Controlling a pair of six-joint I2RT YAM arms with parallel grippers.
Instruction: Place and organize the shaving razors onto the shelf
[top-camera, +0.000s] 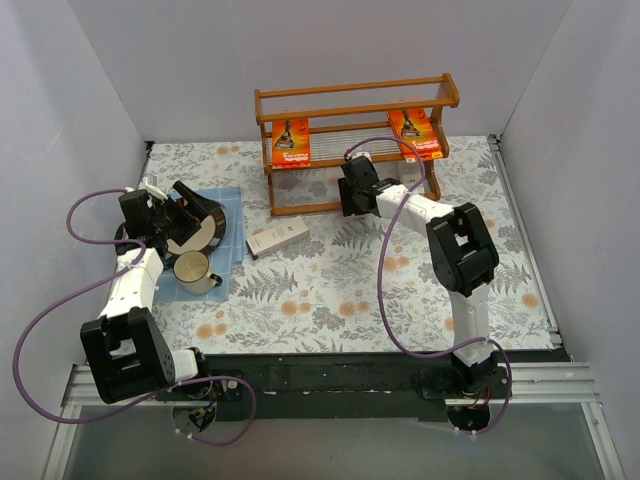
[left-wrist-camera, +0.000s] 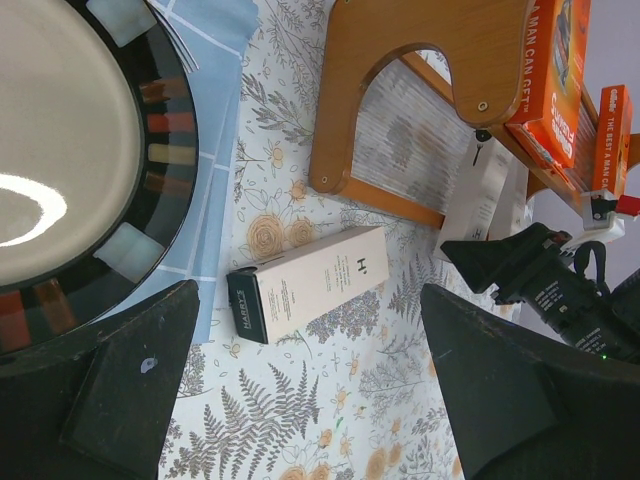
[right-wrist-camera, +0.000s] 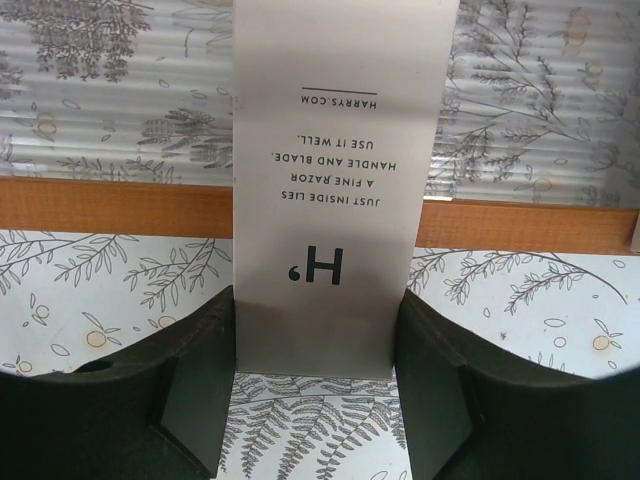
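Wrist view, white box (right-wrist-camera: 335, 150) pinched in right claw (right-wrist-camera: 318, 335), hidden overhead

white box (right-wrist-camera: 335, 150) end beyond frame

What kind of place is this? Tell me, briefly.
Probably a robot lab test cell: plain white walls enclose a floral-clothed table, with a wooden shelf holding orange razor packs and the right gripper clamping a white box.
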